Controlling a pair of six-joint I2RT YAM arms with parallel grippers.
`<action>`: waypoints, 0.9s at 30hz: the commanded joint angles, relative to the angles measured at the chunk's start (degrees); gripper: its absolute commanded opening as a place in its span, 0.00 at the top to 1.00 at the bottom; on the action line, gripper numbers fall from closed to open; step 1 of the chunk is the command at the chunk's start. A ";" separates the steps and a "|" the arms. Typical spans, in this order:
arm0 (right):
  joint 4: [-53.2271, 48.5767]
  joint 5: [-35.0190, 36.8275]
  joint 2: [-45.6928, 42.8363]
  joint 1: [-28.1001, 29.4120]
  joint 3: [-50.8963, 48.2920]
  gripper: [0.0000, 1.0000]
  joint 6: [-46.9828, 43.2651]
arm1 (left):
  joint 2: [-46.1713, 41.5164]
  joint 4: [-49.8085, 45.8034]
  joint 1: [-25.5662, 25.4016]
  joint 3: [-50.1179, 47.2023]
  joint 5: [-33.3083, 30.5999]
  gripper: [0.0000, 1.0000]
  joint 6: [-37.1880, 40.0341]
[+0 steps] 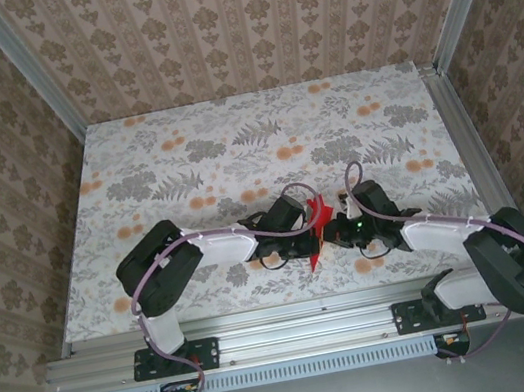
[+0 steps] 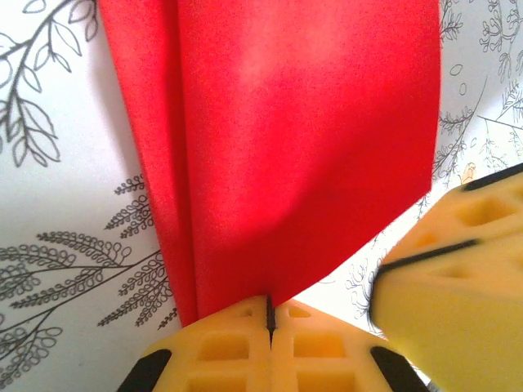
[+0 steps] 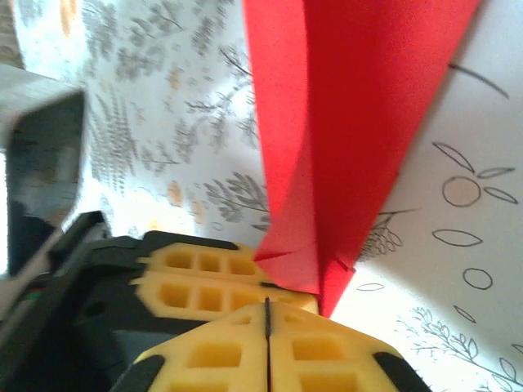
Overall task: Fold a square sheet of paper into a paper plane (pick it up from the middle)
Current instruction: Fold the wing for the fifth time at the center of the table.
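Observation:
The red sheet of paper is folded into a long narrow pointed plane shape and rests on the table between the two arms. My left gripper is shut on its lower edge, and the creased red paper fans out above the yellow fingers. My right gripper sits close beside it with its jaws slightly apart and nothing in the slit. The paper passes just past its right finger. In the top view the left gripper and right gripper nearly touch.
The floral tablecloth stretches back to the patterned walls. An aluminium rail with both arm bases runs along the near edge. One yellow finger of the right gripper crowds the left wrist view's lower right.

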 commanded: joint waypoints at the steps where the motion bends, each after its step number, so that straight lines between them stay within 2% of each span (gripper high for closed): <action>1: -2.52 -1.72 -1.71 -1.44 -0.21 0.85 -0.62 | 1.86 -1.15 0.45 -0.93 -0.28 0.95 0.16; 6: -1.40 -3.00 0.37 -2.33 0.91 0.76 -1.32 | 1.52 -0.47 0.44 -1.37 -0.19 0.92 0.40; 9: 0.79 -3.59 2.07 -2.46 1.42 0.74 -0.93 | 1.19 -0.04 0.39 -1.69 -0.20 0.89 0.81; 24: 4.10 -4.48 12.19 -3.18 4.79 0.73 -2.93 | 0.47 1.30 0.74 -2.54 0.94 0.87 2.38; 27: 4.11 -4.39 13.42 -3.11 5.39 0.76 -3.35 | 0.46 1.11 0.80 -2.48 1.21 0.87 2.75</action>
